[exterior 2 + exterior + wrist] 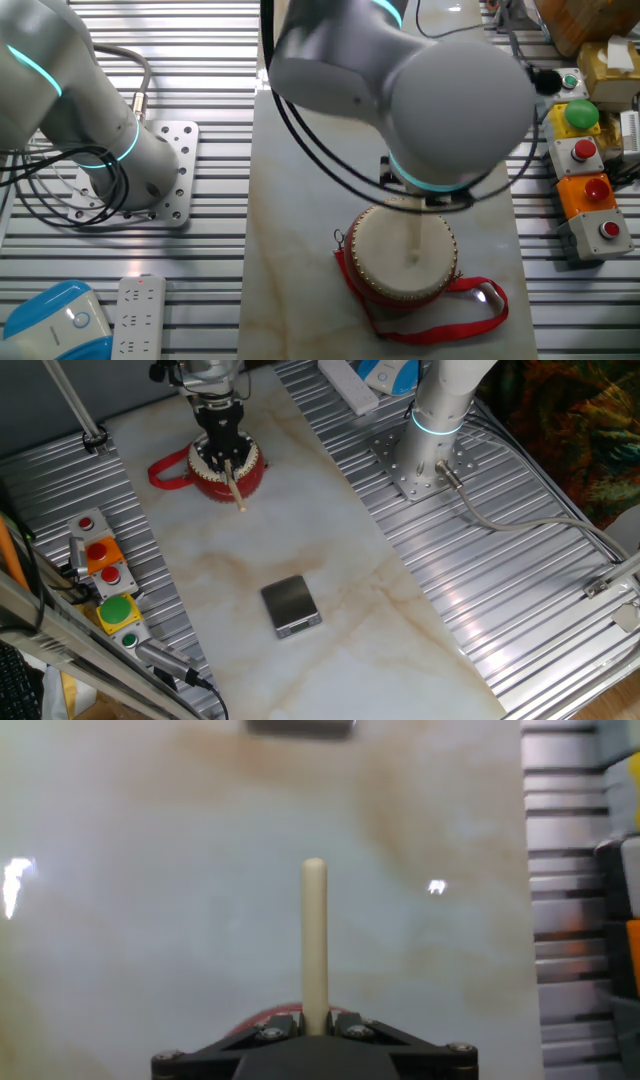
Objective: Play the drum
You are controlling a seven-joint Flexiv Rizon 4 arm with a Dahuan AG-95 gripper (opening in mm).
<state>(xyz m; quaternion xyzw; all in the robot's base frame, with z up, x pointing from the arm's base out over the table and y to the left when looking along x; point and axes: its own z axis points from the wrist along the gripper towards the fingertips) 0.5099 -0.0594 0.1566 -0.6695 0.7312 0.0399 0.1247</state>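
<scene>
Red-sided round toy drum (226, 472) with cream drumhead is seen on the marble table (300, 550); pale wooden stick (314, 945) is clamped in the hand (315, 1028) above it.

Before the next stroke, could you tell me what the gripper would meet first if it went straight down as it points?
Most likely the drum: the gripper, shut on the stick, hangs directly above its cream head, though the gap is unclear.

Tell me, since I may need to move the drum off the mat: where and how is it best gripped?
Probably by the red strap loop, which lies on the mat beside the drum: thin enough for the fingers coming straight down. The round red body looks too wide. The gripper already holds the drumstick, so that must go first.
</scene>
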